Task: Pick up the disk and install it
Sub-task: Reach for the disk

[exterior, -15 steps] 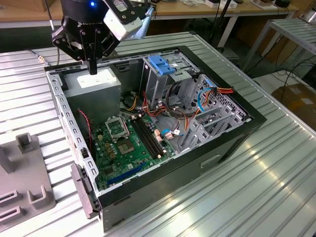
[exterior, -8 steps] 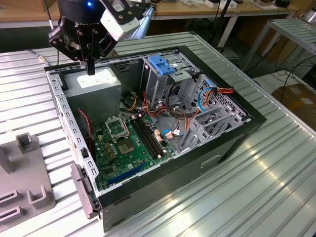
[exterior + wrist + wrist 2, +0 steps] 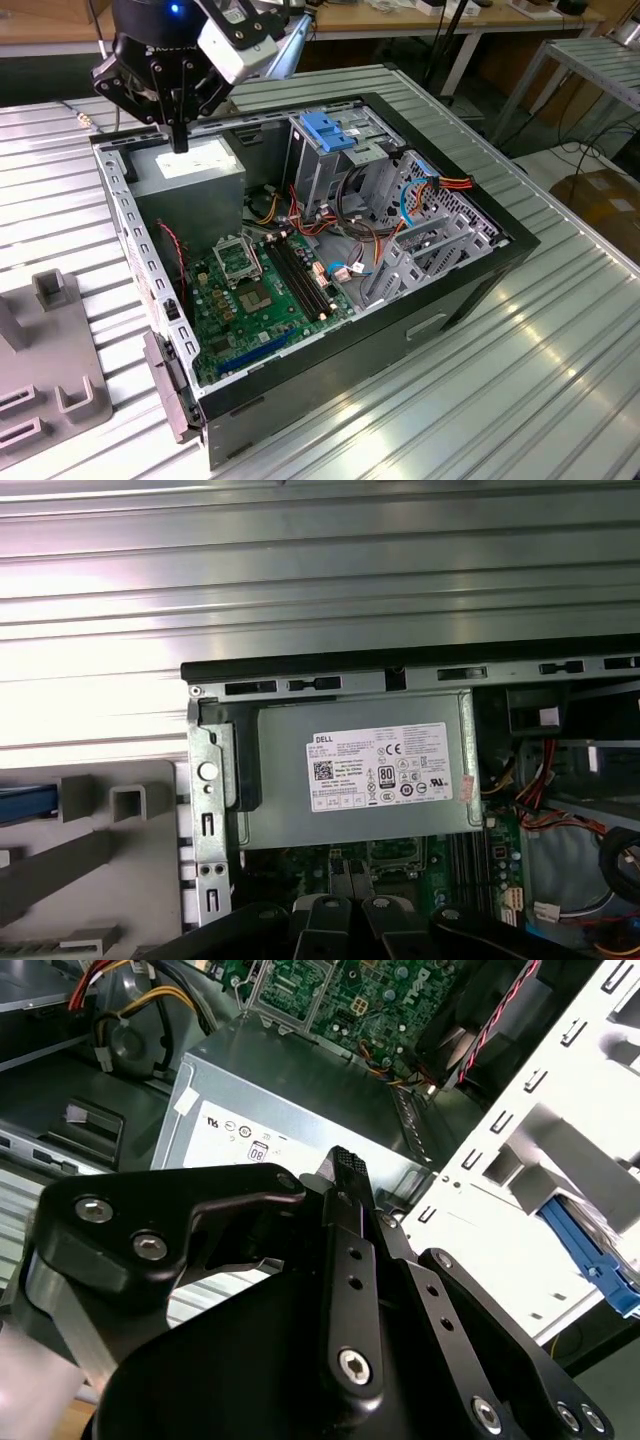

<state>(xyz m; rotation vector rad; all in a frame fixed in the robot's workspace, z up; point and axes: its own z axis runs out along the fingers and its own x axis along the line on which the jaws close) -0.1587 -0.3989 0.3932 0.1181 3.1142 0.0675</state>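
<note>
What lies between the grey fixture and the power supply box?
In the first wrist view, the case's metal side wall stands between the grey fixture and the power supply box.

Quick headcount: one open black tower computer case [image 3: 400, 345], one grey metal power-supply box with a white label [image 3: 190, 172], one green motherboard [image 3: 250, 300], one blue plastic latch [image 3: 325, 130], one grey plastic holder block [image 3: 60, 390], one black pincer [image 3: 178, 145].

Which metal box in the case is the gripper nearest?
The grey power-supply box with the white label; the gripper hangs above it, away from the blue-latched drive cage.
</note>
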